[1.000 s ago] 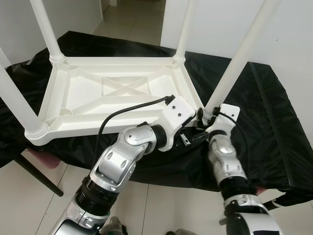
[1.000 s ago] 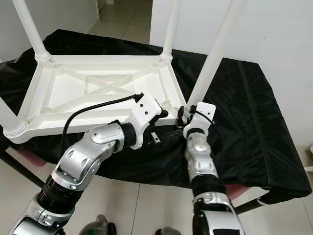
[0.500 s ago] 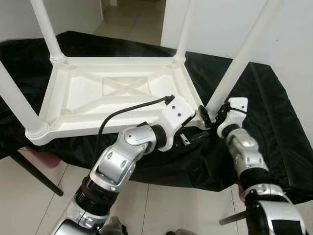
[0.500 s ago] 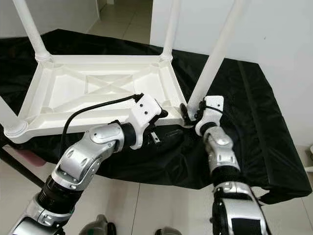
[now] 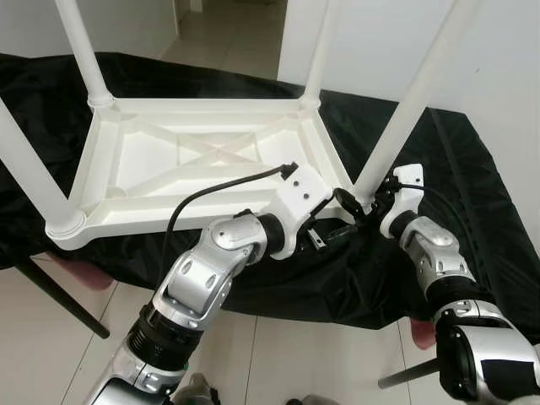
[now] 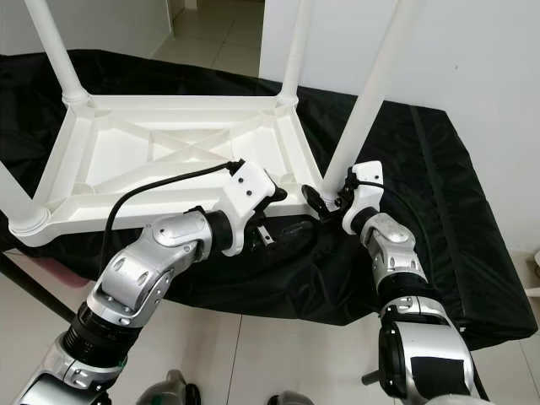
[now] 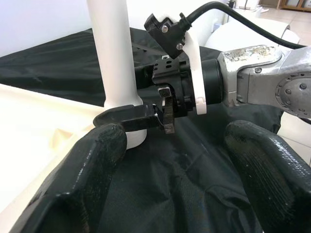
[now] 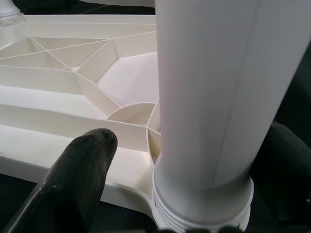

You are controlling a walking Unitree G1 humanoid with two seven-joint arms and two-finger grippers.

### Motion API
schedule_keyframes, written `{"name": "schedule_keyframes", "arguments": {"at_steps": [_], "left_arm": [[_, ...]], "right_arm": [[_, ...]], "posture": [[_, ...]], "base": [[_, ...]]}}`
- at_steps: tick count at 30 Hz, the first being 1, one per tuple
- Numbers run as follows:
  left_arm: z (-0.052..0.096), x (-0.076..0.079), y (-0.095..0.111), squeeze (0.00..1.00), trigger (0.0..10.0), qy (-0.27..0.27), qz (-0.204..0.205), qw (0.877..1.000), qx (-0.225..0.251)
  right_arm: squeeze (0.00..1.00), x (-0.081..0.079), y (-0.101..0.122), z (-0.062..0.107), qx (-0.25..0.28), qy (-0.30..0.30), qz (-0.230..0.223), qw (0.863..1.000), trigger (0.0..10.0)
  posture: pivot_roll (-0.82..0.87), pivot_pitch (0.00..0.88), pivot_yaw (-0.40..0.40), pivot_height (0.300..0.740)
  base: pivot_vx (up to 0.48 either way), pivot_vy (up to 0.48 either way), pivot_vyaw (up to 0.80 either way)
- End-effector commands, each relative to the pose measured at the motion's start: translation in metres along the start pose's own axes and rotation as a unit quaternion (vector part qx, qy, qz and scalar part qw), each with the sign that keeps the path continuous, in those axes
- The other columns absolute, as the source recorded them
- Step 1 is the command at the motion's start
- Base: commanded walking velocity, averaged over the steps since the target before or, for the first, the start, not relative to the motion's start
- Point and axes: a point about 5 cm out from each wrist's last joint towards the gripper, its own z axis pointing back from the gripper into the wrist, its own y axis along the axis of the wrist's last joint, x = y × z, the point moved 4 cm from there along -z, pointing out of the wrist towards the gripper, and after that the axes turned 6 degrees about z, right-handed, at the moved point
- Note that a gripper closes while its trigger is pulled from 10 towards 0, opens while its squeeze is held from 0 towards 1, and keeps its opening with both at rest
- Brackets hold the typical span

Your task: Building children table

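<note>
The table [image 5: 202, 160] is laid upside down on the black cloth [image 5: 472, 194], with its four legs pointing up; its long axis runs from left to right before the robot. The near right leg [image 5: 405, 110] is straddled at its base by the right gripper [image 6: 325, 201], whose fingers [image 8: 77, 179] are spread on both sides of the leg and, as far as can be seen, are not yet pressed on it. The left gripper [image 7: 170, 160] is held wide open, with nothing in it, just beside the same corner. For a good seating, the leg should be kept in line with its socket, gripped low, and turned or pushed evenly, while the table is steadied.
</note>
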Motion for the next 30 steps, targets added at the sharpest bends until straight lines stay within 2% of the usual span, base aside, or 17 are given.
{"name": "schedule_keyframes", "arguments": {"at_steps": [1, 4, 8, 9, 11, 12, 13, 14, 30], "left_arm": [[0.001, -0.004, 0.000, 0.00, 10.0, 0.020, -0.002, 1.000, -0.002], [0.001, -0.004, 0.000, 0.00, 10.0, 0.018, -0.004, 1.000, -0.002], [0.001, -0.004, 0.000, 0.00, 10.0, 0.017, -0.004, 1.000, -0.003], [0.001, -0.003, 0.000, 0.00, 10.0, 0.015, -0.004, 1.000, -0.003], [0.001, -0.003, 0.000, 0.00, 10.0, 0.014, -0.003, 1.000, -0.003], [0.001, -0.002, 0.000, 0.00, 10.0, 0.013, -0.004, 1.000, -0.004], [0.001, -0.002, 0.000, 0.00, 10.0, 0.013, -0.004, 1.000, -0.004], [0.001, -0.002, 0.000, 0.00, 10.0, 0.012, -0.003, 1.000, -0.004], [0.000, 0.002, -0.005, 0.00, 10.0, 0.006, 0.001, 1.000, -0.012]], "right_arm": [[0.00, -0.002, -0.005, 0.001, -0.011, 0.015, 0.002, 1.000, 10.0], [0.00, 0.005, -0.009, 0.003, -0.021, 0.004, -0.001, 1.000, 10.0], [0.00, 0.007, -0.010, 0.003, -0.023, 0.001, -0.002, 1.000, 10.0], [0.00, 0.010, -0.015, 0.005, -0.035, -0.009, -0.013, 0.999, 7.1], [0.00, 0.010, -0.016, 0.005, -0.038, -0.010, -0.016, 0.999, 7.1], [0.00, 0.011, -0.018, 0.006, -0.041, -0.011, -0.022, 0.999, 3.8], [0.00, 0.011, -0.018, 0.006, -0.041, -0.011, -0.022, 0.999, 3.8], [0.00, 0.010, -0.019, 0.006, -0.042, -0.011, -0.027, 0.999, 0.0], [0.00, -0.002, -0.021, 0.007, -0.024, 0.028, -0.045, 0.998, 0.0]], "posture": [[0.07, 0.000, -0.052, 0.740], [0.07, 0.000, -0.052, 0.740], [0.07, 0.000, -0.052, 0.740], [0.06, 0.000, -0.043, 0.740], [0.06, 0.000, -0.043, 0.740], [0.06, 0.000, -0.042, 0.740], [0.06, 0.000, -0.042, 0.740], [0.06, 0.000, -0.041, 0.740], [0.06, 0.008, -0.051, 0.740]], "base": [[0.000, 0.000, 0.00], [0.000, 0.000, 0.00], [0.000, 0.000, 0.00], [0.000, 0.000, 0.00], [0.000, 0.000, 0.00], [0.000, 0.000, 0.00], [0.000, 0.000, 0.00], [0.000, 0.000, 0.00], [0.000, 0.000, 0.00]]}}
